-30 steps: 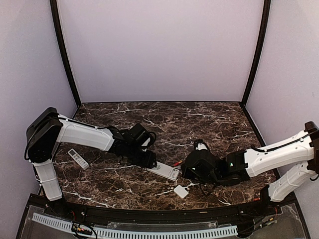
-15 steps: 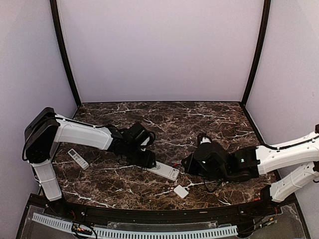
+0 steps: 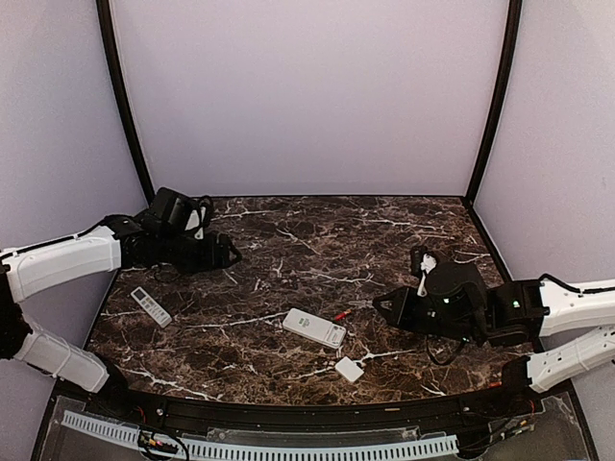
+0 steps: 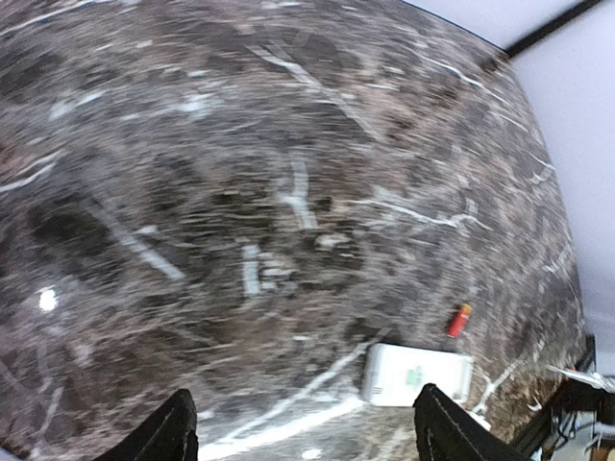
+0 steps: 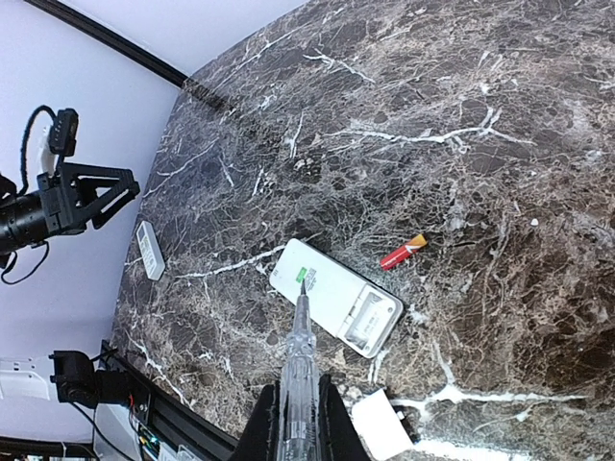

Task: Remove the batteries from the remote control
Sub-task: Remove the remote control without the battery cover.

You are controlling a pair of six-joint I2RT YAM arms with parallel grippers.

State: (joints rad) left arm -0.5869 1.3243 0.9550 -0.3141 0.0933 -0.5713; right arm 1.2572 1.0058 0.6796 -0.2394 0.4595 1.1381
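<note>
While left gripper (image 3: 233,257) hangs wide, well left of white rectangular remote (image 3: 314,327), right gripper (image 5: 298,423) clamps clear pointed tool (image 5: 301,327); remote's green label (image 5: 306,277) illegible.

High rear view over table (image 3: 336,240), wrist views looking down, all sharing remote (image 3: 314,327)

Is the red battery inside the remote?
No, the battery lies on the table beside the remote, apart from it.

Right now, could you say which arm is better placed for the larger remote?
Probably right: the right gripper holds a slim tool aimed at the remote; the open left gripper is far off.
</note>
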